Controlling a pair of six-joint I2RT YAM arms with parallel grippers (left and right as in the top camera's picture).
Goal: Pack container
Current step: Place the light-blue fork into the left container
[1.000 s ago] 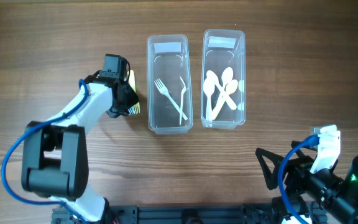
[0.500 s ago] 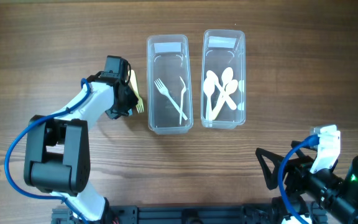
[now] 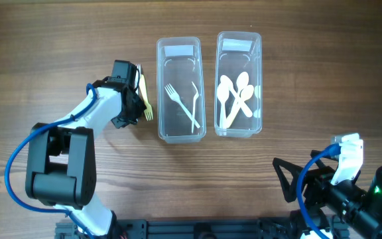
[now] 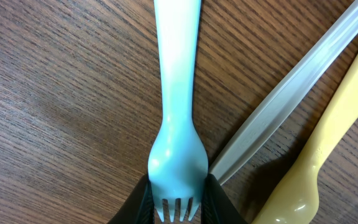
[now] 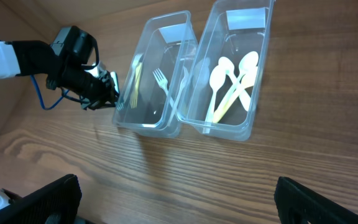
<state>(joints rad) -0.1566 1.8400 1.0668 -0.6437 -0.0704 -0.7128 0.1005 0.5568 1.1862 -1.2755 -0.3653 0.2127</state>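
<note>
My left gripper (image 4: pixel 178 208) is shut on the head of a light blue fork (image 4: pixel 177 93) that lies on the wood table, just left of the containers. A clear knife (image 4: pixel 291 99) and a yellow fork (image 4: pixel 328 143) lie beside it; the yellow fork also shows in the overhead view (image 3: pixel 145 99). The left clear container (image 3: pixel 180 89) holds two white forks (image 3: pixel 184 106). The right clear container (image 3: pixel 239 83) holds several white spoons (image 3: pixel 236 98). My right gripper (image 5: pixel 176 199) is open and empty over bare table at the front right.
The two containers stand side by side at the back middle of the wood table (image 3: pixel 58 40). The left arm (image 3: pixel 91 116) reaches up along the table's left side. A blue cable (image 3: pixel 18 159) loops by its base.
The left gripper has shifted slightly toward the front with the cutlery beside the left container. The right arm has not moved.
</note>
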